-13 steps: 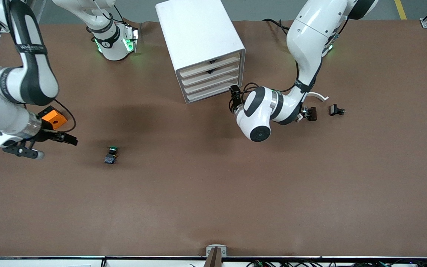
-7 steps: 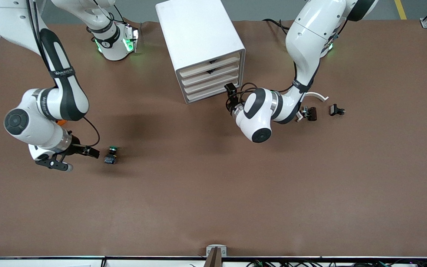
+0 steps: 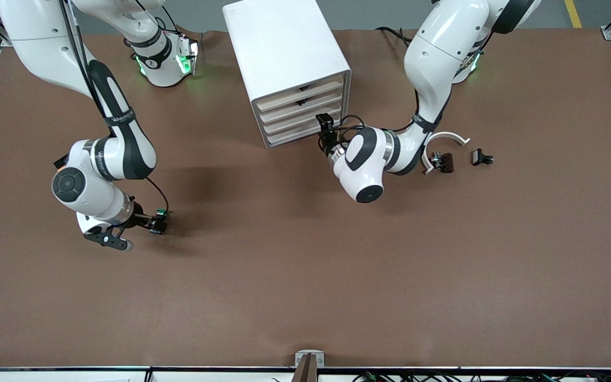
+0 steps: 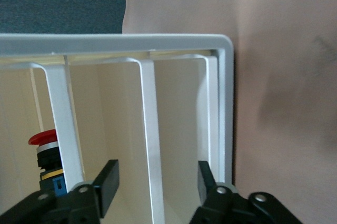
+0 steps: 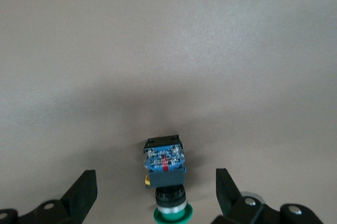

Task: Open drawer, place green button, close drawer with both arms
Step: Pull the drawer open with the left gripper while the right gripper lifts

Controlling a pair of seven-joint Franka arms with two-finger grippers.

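Note:
The white cabinet point(image 3: 284, 48) stands near the arms' bases, and all four beige drawer fronts are shut. The bottom drawer point(image 3: 295, 135) is the one nearest the table. My left gripper point(image 3: 324, 127) is at the lower drawer fronts, at the cabinet's corner toward the left arm's end. In the left wrist view the left gripper point(image 4: 157, 184) is open and empty, straddling the white strip beside the bottom drawer point(image 4: 181, 124). The button point(image 3: 162, 214) lies on its side on the table. My right gripper point(image 3: 154, 224) is low at it. In the right wrist view the right gripper point(image 5: 156, 195) is open, with the button point(image 5: 166, 174) between its fingers, untouched.
A white arc point(image 3: 446, 138), a brown part point(image 3: 443, 161) and a black part point(image 3: 481, 157) lie toward the left arm's end. A red-capped button point(image 4: 43, 145) shows inside a higher drawer. The right arm's elbow point(image 3: 80, 183) hangs over the table, near the button.
My right arm has swung toward the button, and its open gripper now straddles it. My left gripper has moved closer to the cabinet's lower drawer fronts.

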